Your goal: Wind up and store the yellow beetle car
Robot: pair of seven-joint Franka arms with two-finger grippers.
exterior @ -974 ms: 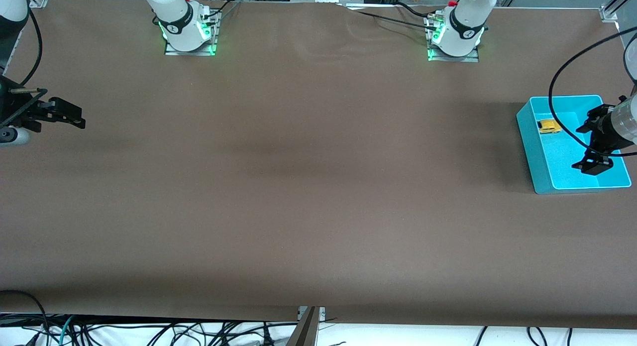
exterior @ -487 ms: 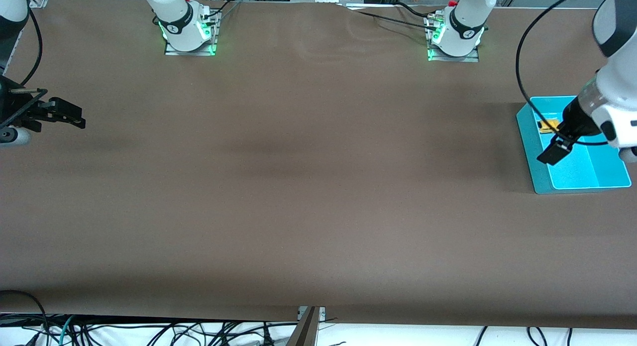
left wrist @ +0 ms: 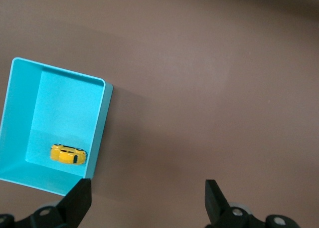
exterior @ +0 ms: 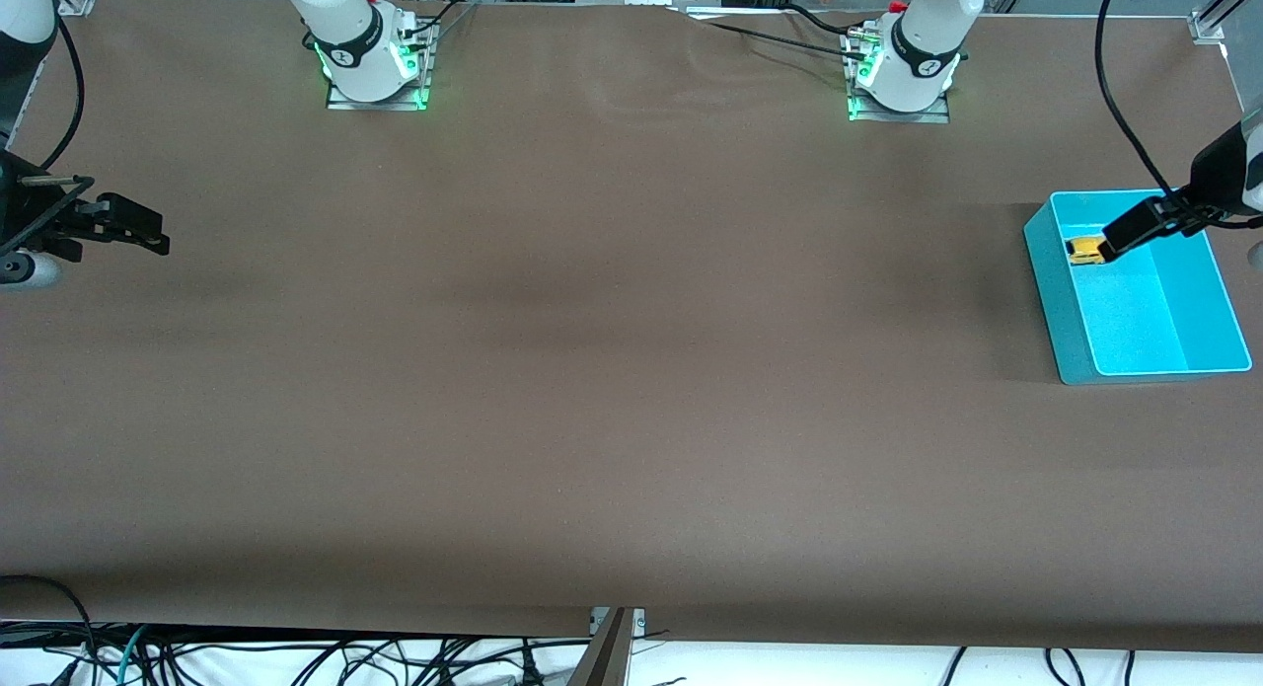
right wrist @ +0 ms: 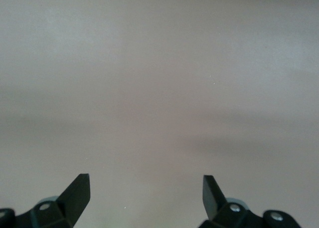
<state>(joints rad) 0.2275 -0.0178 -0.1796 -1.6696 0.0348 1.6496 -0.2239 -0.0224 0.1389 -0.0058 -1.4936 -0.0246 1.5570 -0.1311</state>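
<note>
Front view: yellow beetle car [exterior: 1084, 251] stored in the turquoise bin [exterior: 1061, 306].
Left tool [exterior: 1150, 225], fingers spread and empty, hangs over the bin, much higher than the car. Right tool [exterior: 123, 227], spread, waits at the bench's right-arm end.

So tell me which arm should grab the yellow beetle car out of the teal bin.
Left. Its pincer hangs open over the teal bin, much higher than the yellow beetle car. The right pincer waits open at the right arm's end of the table.
</note>
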